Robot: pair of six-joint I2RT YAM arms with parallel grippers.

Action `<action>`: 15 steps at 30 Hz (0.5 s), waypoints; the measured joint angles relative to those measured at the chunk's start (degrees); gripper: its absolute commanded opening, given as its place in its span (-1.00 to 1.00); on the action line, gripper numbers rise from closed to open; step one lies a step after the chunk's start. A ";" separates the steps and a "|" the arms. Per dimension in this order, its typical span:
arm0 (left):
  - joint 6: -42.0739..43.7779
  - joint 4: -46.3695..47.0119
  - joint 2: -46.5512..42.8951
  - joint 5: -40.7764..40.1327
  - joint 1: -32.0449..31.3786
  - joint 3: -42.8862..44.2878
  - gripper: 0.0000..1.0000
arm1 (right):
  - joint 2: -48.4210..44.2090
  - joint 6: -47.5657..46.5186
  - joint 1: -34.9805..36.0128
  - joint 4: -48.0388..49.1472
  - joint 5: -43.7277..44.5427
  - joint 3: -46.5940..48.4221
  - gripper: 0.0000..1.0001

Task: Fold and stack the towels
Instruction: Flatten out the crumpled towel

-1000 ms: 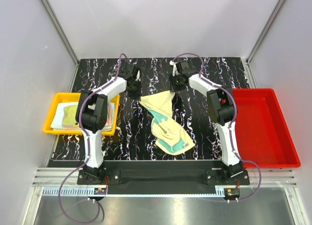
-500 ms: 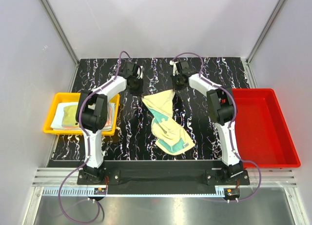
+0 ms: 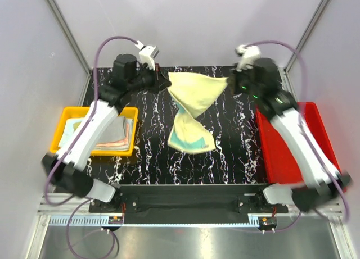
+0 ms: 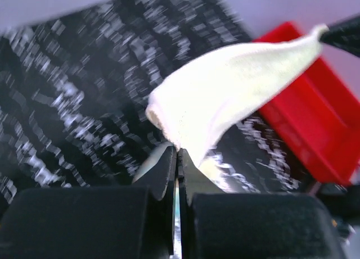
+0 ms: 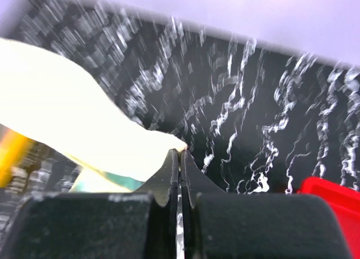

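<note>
Seen from above in the upper middle: pale yellow towel [image 3: 194,99] stretched between the closed left gripper [image 3: 166,83] and right gripper [image 3: 229,82], lower half twisted down toward centre. In the left wrist view, lower centre: fingers [image 4: 163,169] pressed together on one towel corner. In the right wrist view, lower centre: fingers [image 5: 169,175] pinched shut on the other corner.

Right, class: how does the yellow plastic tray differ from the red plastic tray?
The yellow plastic tray lies on the left; the red plastic tray lies on the right. The yellow tray holds folded towels; the red tray shows none where it is visible. The red tray looks larger than the yellow tray. Both are shallow rectangular trays.
</note>
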 measured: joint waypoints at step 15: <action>-1.42 4.96 -25.92 8.55 -18.69 -14.12 -1.00 | -41.51 9.09 0.04 -3.19 -8.48 -15.10 -1.00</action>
